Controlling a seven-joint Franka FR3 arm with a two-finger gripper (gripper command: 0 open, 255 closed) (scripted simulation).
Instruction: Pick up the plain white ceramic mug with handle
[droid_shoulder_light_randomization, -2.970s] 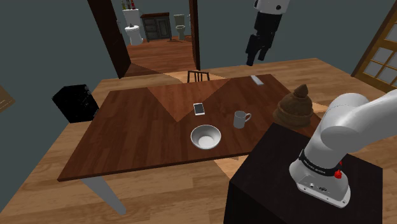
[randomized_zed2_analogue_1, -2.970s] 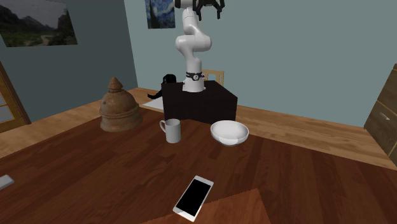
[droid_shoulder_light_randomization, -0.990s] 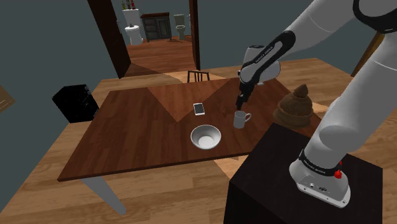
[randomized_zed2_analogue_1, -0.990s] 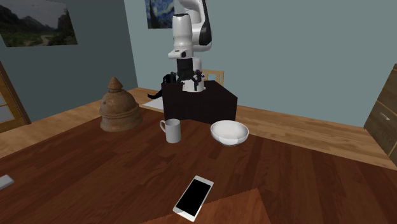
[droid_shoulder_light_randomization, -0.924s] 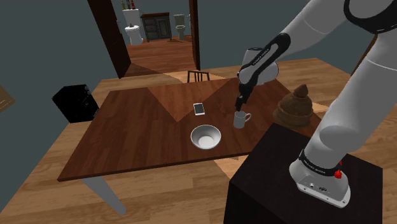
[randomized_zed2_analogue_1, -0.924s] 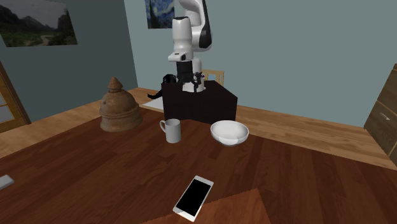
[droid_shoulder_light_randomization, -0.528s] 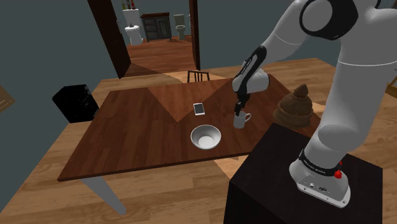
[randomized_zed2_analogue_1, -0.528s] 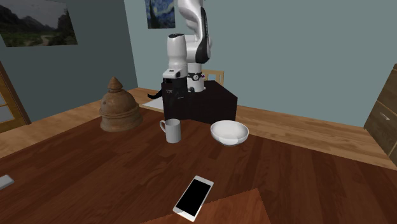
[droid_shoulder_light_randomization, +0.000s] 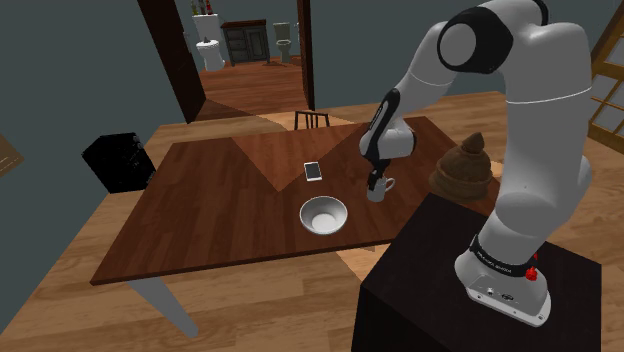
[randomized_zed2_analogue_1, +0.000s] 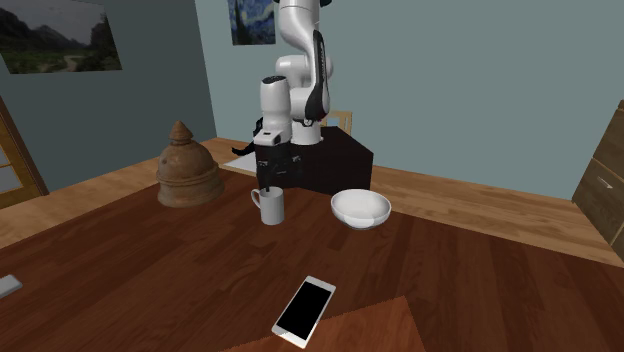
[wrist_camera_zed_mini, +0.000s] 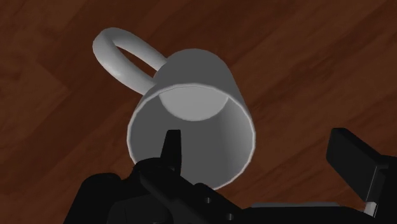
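Straddled wall of upright grey-white mug (wrist_camera_zed_mini: 198, 79) with gripper (wrist_camera_zed_mini: 259, 147) spread, one finger (wrist_camera_zed_mini: 172, 147) inside, one outside. Stood near white bowl (droid_shoulder_light_randomization: 323, 203) on wooden table (droid_shoulder_light_randomization: 200, 215).

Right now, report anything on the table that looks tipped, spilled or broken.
Nothing stands out. The white mug stands upright and empty, handle intact; the bowl sits upright, the smartphone lies flat. The open pincer straddles the mug's rim.

A white bowl (droid_shoulder_light_randomization: 323, 214) is sitting on a wooden table (droid_shoulder_light_randomization: 200, 225); a phone (droid_shoulder_light_randomization: 313, 171) is lying flat near it; a brown dome (droid_shoulder_light_randomization: 464, 165) is standing at the table's edge.
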